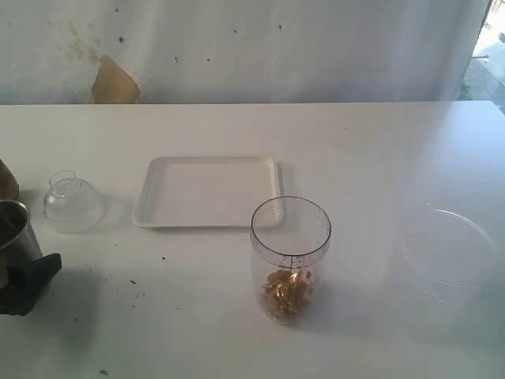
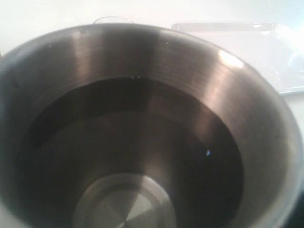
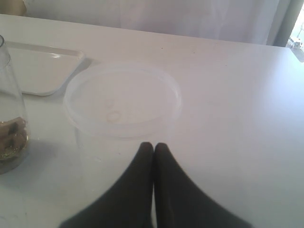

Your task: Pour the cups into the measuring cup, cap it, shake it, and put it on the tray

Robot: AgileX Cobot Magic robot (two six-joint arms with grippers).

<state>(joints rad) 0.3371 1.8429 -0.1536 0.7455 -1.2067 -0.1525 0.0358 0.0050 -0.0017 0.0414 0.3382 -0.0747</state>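
Note:
The steel tumbler (image 1: 11, 227) stands at the far left, and its inside (image 2: 142, 142) fills the left wrist view. My left gripper (image 1: 24, 275) sits low around it; one black finger (image 1: 35, 272) shows beside its wall and I see no grip. A brown shape (image 1: 6, 181) cut by the left edge may be the wooden cup. The measuring cup (image 1: 290, 253) stands uncapped at centre front with golden-brown bits in its bottom. The domed cap (image 1: 72, 202) lies left of the white tray (image 1: 209, 191). My right gripper (image 3: 153, 145) is shut and empty.
A wide unmarked clear container (image 1: 448, 251) stands at the right, directly in front of my right gripper's tips (image 3: 122, 102). The measuring cup (image 3: 9, 118) and the tray (image 3: 38, 66) show beyond it in the right wrist view. A white wall runs behind the table.

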